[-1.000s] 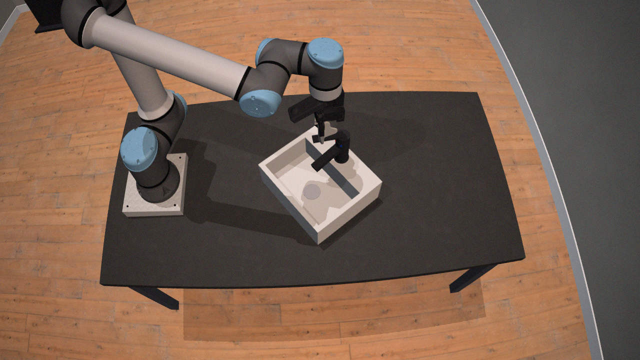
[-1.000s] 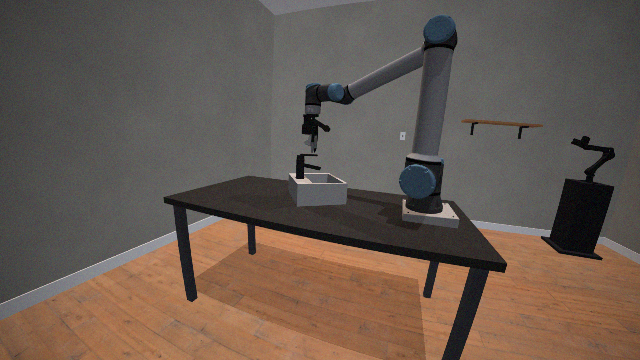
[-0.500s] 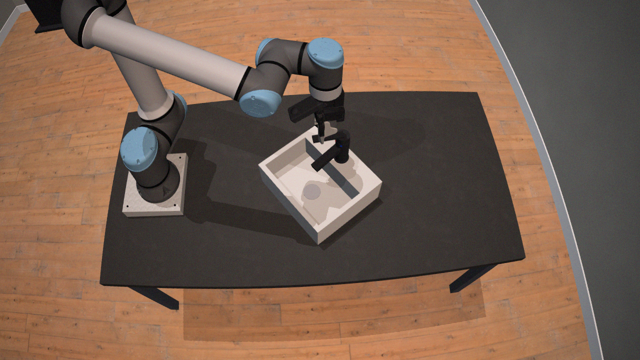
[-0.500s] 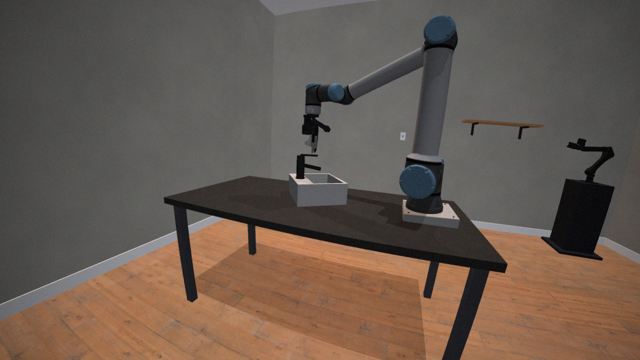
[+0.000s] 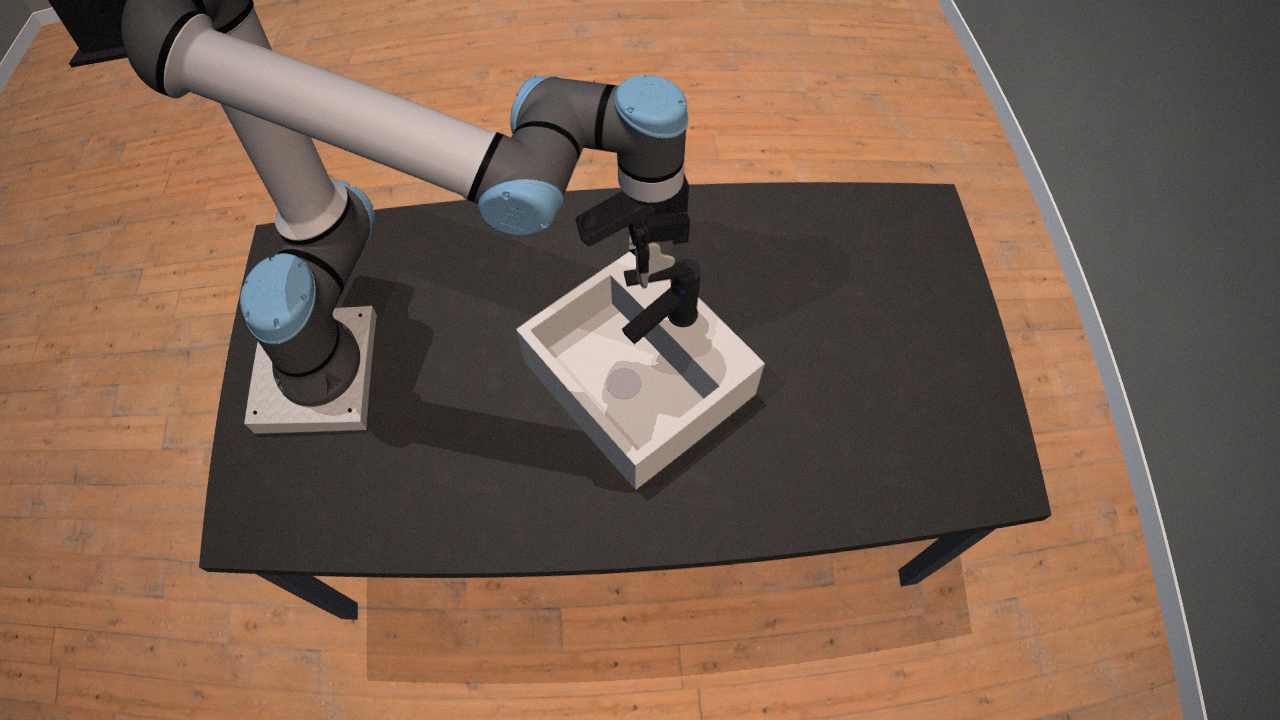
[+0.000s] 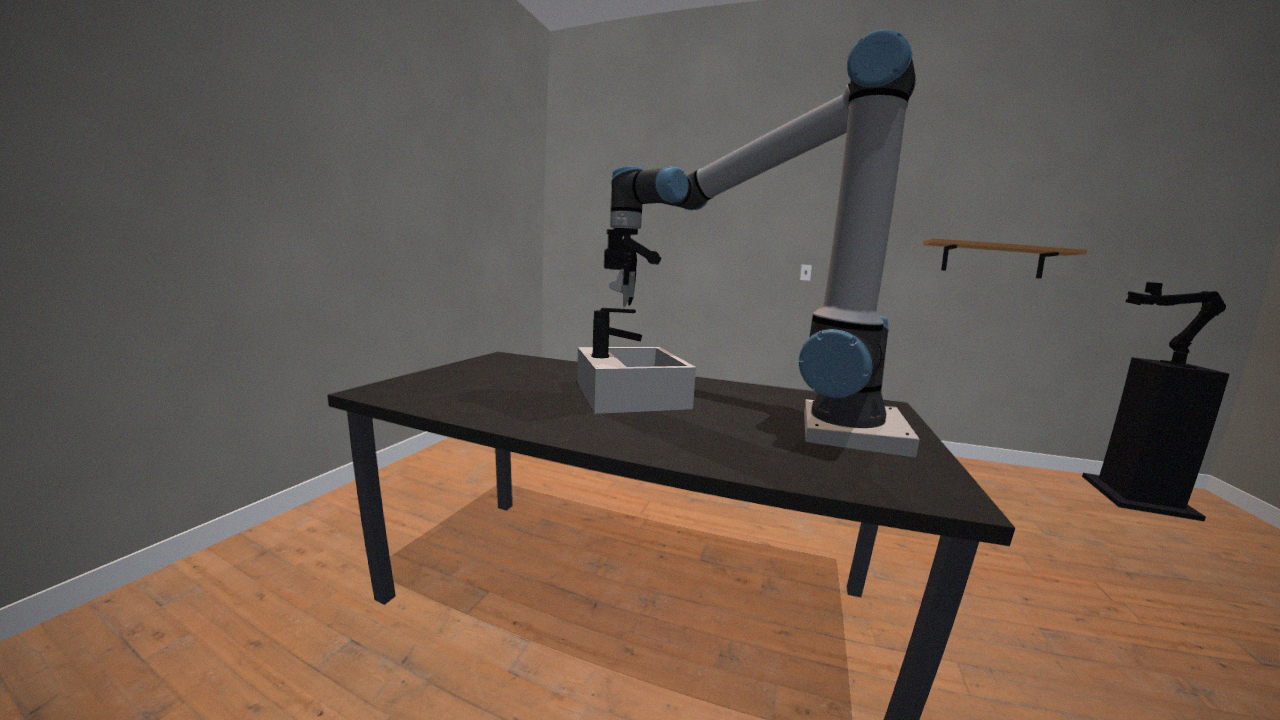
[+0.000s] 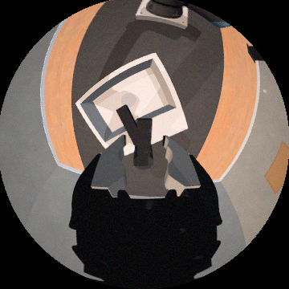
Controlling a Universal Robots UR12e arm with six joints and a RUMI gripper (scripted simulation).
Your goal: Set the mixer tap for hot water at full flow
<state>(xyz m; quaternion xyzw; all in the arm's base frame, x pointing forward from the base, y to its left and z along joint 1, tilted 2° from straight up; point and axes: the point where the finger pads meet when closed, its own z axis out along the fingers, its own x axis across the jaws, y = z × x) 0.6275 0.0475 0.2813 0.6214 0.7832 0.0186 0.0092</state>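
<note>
From the top view, the tap stands on the back ledge of the sink, which sits on the counter. Its lever points off to one side of the spout, and the claw seems to hang over its free end. The heat looks dialled in, or nearly; I can't tell whether the lever is at its stop.

The exterior view shows what the other two hide: the lever lies about level, with the fingertips just above it. So the flow is still to be raised, I'd say. I'd lower the claw straight down around the lever, close gently, then raise it along the lever's own arc, keeping it over to the hot side. A straight pull might slip off or swing it back.

The wrist view alone shows the gap plainly: the claw is part-way open, gripping nothing, with the lever lined up between its fingers from above. The blue dot peeks out on the spout side, away from where the lever leans; I can't make out a red one here.
</note>
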